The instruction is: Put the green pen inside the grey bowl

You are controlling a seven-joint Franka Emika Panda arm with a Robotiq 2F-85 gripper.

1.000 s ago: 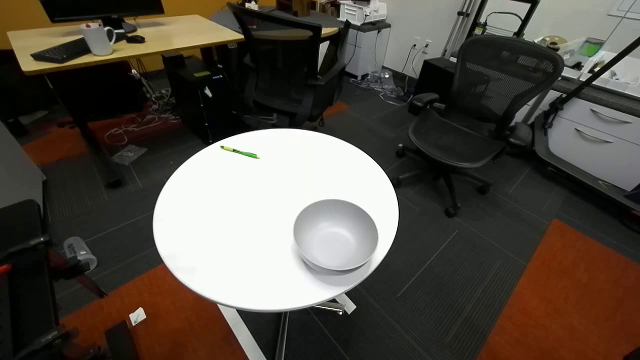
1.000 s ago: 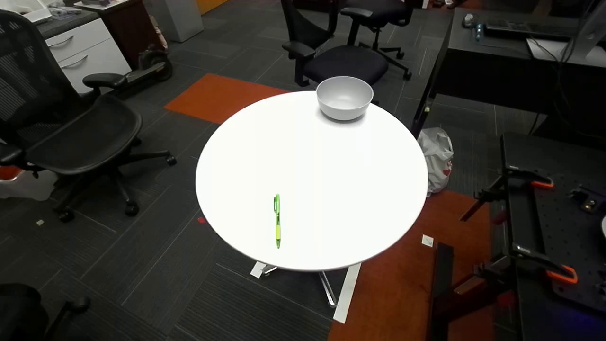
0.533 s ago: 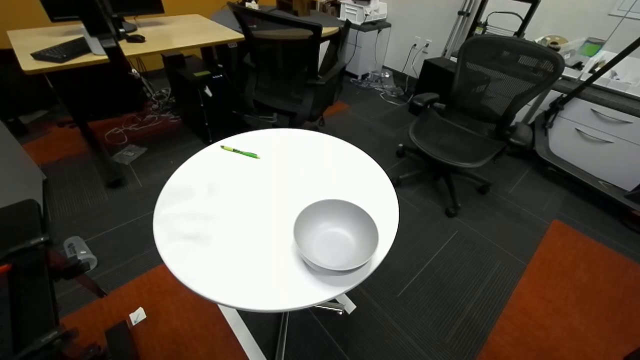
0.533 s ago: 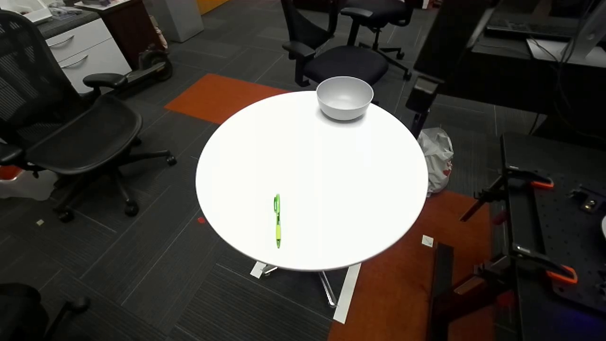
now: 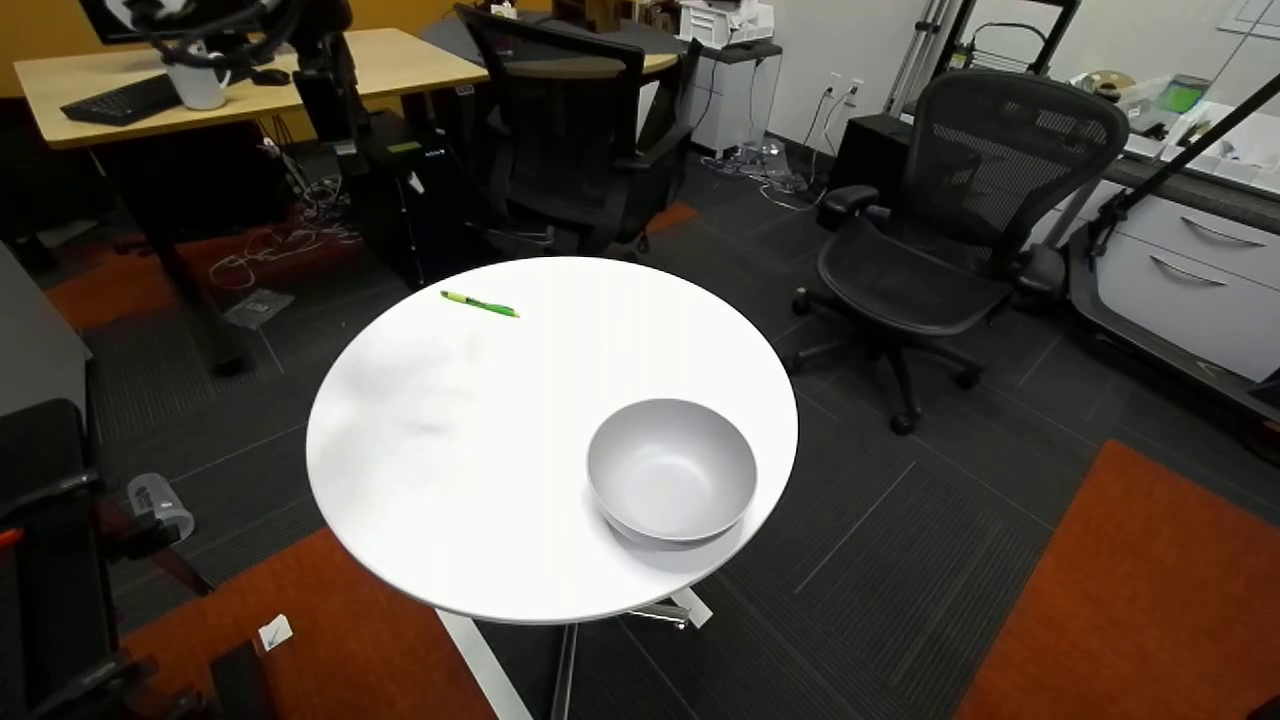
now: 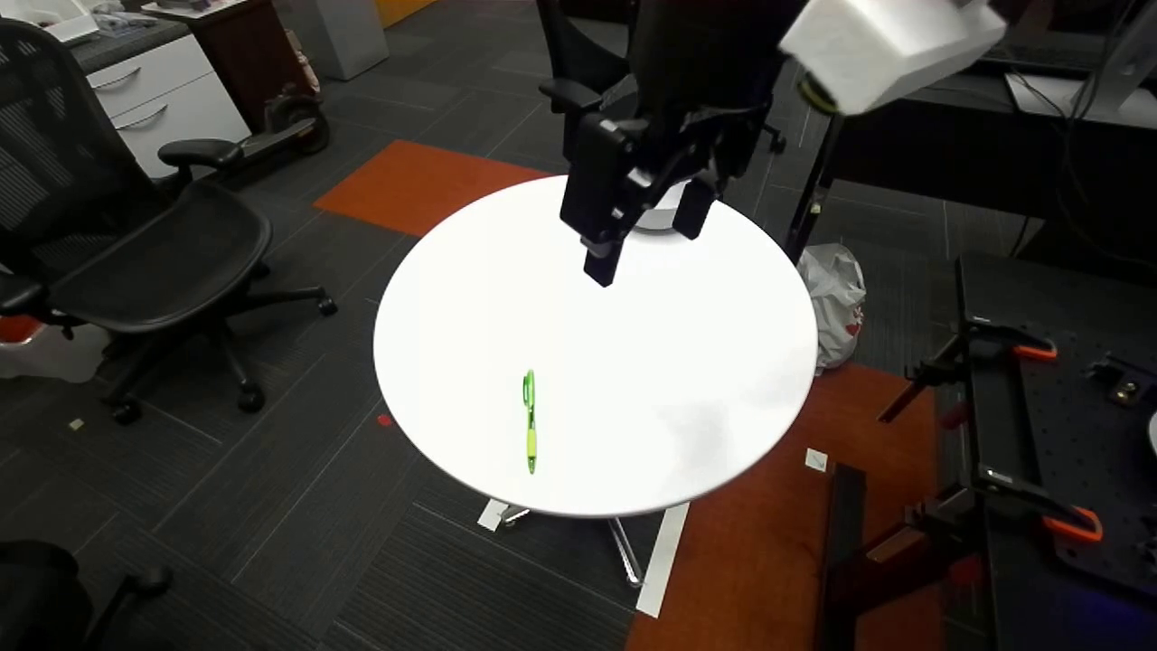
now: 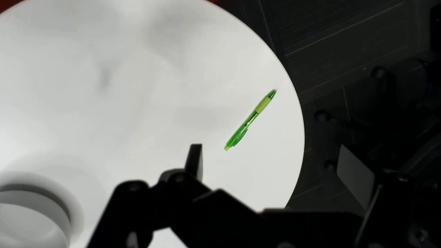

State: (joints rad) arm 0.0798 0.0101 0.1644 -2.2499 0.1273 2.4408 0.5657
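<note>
The green pen lies flat on the round white table near its edge. It also shows in an exterior view and in the wrist view. The grey bowl stands upright near the opposite edge with a bare hollow. In an exterior view the gripper partly hides the bowl; the wrist view shows part of the bowl at lower left. My gripper hangs above the table, apart from pen and bowl. In the wrist view the gripper has its fingers wide apart with nothing between them.
Black office chairs stand around the table. A wooden desk with a mug and keyboard is behind it. A dark bench with orange-handled clamps stands beside the table. A plastic bag lies on the floor.
The arm has come into both exterior views and its gripper has moved in over the table. Its shadow now falls on the tabletop. The pen and the bowl have not moved.
</note>
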